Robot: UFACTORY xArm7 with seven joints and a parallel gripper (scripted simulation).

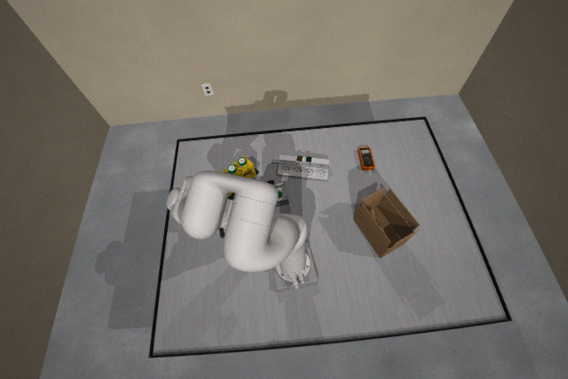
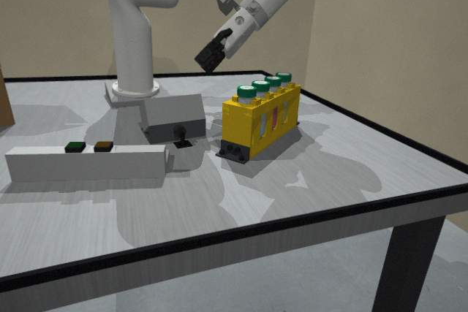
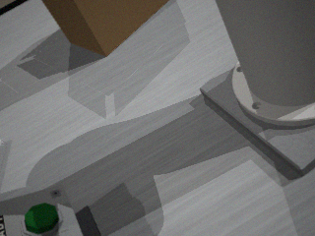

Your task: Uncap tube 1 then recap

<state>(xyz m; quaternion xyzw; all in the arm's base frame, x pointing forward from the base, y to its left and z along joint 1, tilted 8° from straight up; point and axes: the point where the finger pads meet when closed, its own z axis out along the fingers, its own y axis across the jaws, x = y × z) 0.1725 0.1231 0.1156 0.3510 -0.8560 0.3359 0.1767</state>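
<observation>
On the left of the outside view, a long white cap tray [image 2: 86, 165] lies on the gray table [image 2: 264, 202]. It has two little lamps on top, a green one [image 2: 74, 146] and an amber one [image 2: 103, 145]. Neither looks bright. From above, the tray shows four round cap nests [image 1: 303, 170] in a row, and none of them seems to hold a cap.

Next to the tray stands a gray key housing [image 2: 174, 115]. A small black knob [image 2: 182, 135] sticks out of its near side. The wrist view shows the green key [image 3: 41, 217] at the bottom left corner. The blue key cannot be seen well.

Behind the housing, the white arm [image 2: 131, 36] stands on its base plate [image 2: 109, 100]. The arm bends over and comes down toward the middle. Its black gripper [image 2: 210, 57] hangs in the air, high above the table, between the housing and the tubes. Its fingers are spread wide and nothing is between them.

To the right is the yellow decapping station [image 2: 260, 120]. Four tubes stand in it, and every one wears its green cap [image 2: 246, 91]. The caps are well apart from the gripper.

From above, an orange meter [image 1: 366, 157] and an open brown box [image 1: 385, 221] lie far off on the other side of the table.
</observation>
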